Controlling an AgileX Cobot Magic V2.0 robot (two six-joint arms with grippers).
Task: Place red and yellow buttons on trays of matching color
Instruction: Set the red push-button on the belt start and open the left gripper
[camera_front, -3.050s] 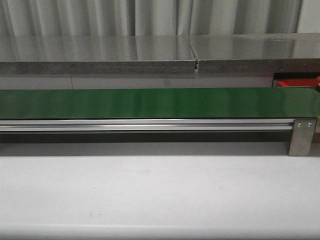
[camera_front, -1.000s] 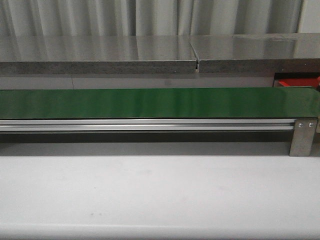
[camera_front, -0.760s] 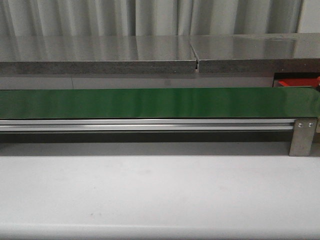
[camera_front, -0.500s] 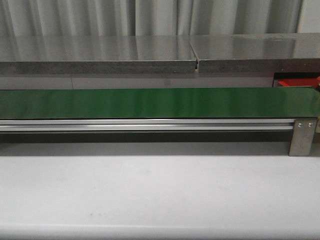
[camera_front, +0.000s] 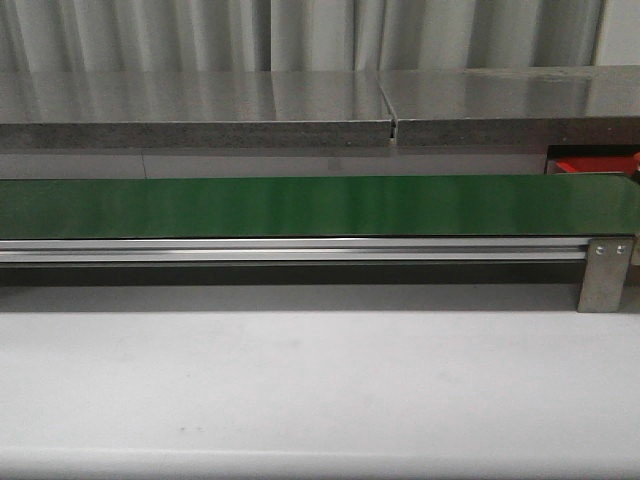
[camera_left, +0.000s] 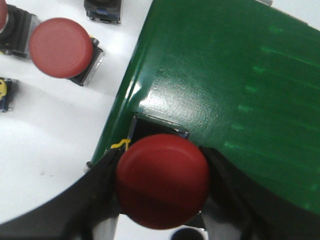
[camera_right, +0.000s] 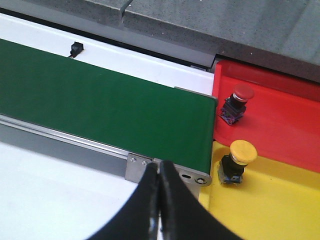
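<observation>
Left wrist view: our left claw (camera_left: 162, 210) grips a red button (camera_left: 162, 181), the green belt (camera_left: 235, 85) right beneath it. Our right claw (camera_right: 160, 200) is closed, empty, beside the yellow tray.

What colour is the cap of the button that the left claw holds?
Red. The button in the left claw shows best in the left wrist view.

Even indoor light, glare streaks on green belt (camera_front: 320, 205), close red button (camera_left: 162, 180) soft
</observation>
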